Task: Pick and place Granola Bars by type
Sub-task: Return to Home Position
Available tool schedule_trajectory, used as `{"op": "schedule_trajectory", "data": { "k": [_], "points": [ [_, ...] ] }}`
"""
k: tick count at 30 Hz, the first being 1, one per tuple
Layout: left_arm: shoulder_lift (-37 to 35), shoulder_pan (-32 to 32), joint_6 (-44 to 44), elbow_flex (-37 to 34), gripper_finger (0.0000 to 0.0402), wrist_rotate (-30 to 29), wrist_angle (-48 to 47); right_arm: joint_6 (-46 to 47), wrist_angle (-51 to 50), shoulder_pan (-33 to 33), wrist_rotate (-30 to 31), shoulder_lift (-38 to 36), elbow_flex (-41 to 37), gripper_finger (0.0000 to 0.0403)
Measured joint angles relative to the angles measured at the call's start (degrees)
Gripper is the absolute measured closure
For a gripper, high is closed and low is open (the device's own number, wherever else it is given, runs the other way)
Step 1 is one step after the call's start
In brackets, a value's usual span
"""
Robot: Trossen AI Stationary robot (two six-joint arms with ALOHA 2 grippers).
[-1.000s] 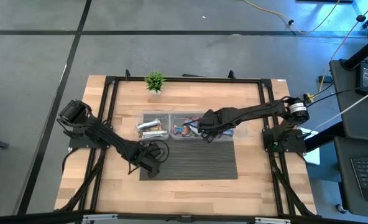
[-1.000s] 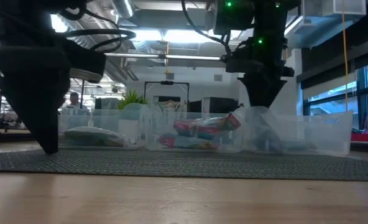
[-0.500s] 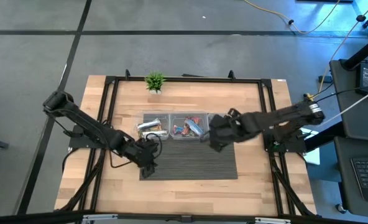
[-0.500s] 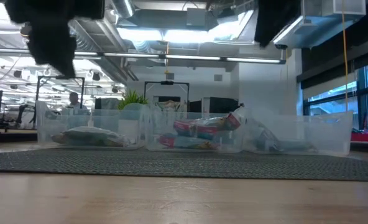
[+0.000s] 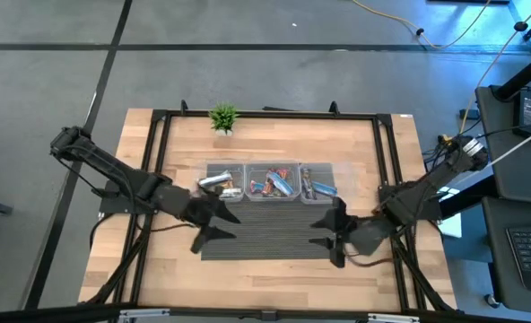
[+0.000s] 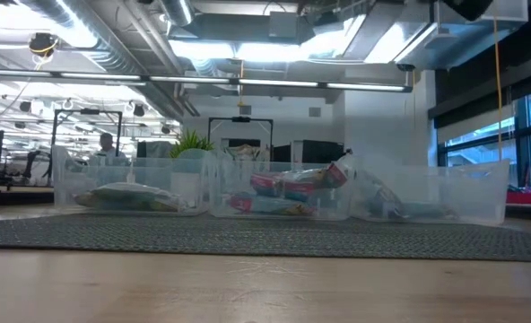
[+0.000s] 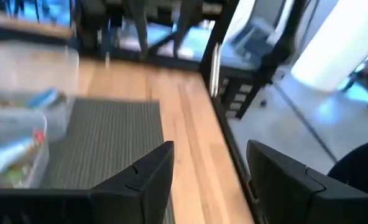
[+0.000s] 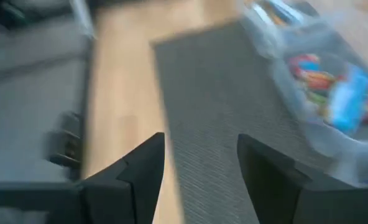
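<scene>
Three clear bins stand in a row at the far edge of the grey mat (image 5: pixel 274 229). Silvery-white bars (image 5: pixel 217 184) lie in the left bin, brown/red multicoloured bars (image 5: pixel 270 185) in the middle one, and a blue bar and a dark silvery one in the right one. My left gripper (image 5: pixel 225 224) hovers open over the mat's left part, near side of the left bin, fingers level and pointing toward the table's right (image 7: pixel 212 168). My right gripper (image 5: pixel 321 235) hovers open over the mat's right part, fingers pointing toward the table's left (image 8: pixel 202 162). Neither holds a bar.
A small green plant (image 5: pixel 222 117) stands at the table's far edge, behind the bins. A black frame (image 5: pixel 265 115) runs around the wooden table top. In the low view the bins (image 6: pixel 279 193) fill the far edge of the mat and no gripper shows at table height.
My right gripper has left the bins and drawn back toward the table's near right, rising and turning level. My left gripper has lifted off the mat's near left part and tipped from pointing down to level. The bars in the bins have not moved.
</scene>
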Motion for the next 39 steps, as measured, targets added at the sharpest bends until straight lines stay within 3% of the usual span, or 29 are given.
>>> {"op": "schedule_trajectory", "data": {
  "k": [7, 11, 16, 23, 28, 35, 39],
  "points": [
    [-12.4, 3.2, 2.5, -15.2, 0.0209, 0.5, 17.9, -8.5, 22.1, 3.8, 0.4, -10.8, -15.8, 0.0198],
    [-19.7, 5.0, 0.1, -23.4, 0.0209, 0.7, 21.5, -10.7, 28.4, 4.2, 0.7, -17.1, -23.4, 0.0198],
    [-28.1, 6.8, 1.3, -29.6, 0.0206, 1.0, 22.3, -12.9, 32.7, 4.2, 1.3, -24.9, -31.5, 0.0198],
    [-40.1, 11.9, 2.2, -37.5, 0.0206, 4.9, 23.9, -20.7, 43.5, 4.2, 2.0, -34.4, -40.9, 0.0198],
    [-47.6, 16.6, 0.4, -43.2, 0.0207, 7.8, 24.7, -20.9, 48.4, 4.2, 2.0, -39.3, -46.7, 0.0198],
    [-53.6, 23.1, -3.3, -48.4, 0.0207, 11.8, 24.1, -24.1, 58.6, 3.3, 2.0, -42.4, -53.9, 0.0199],
    [-55.6, 26.8, -3.8, -48.4, 0.0206, 14.7, 22.1, -25.7, 59.4, 2.8, 3.0, -45.7, -56.3, 0.0199]
  ]
}}
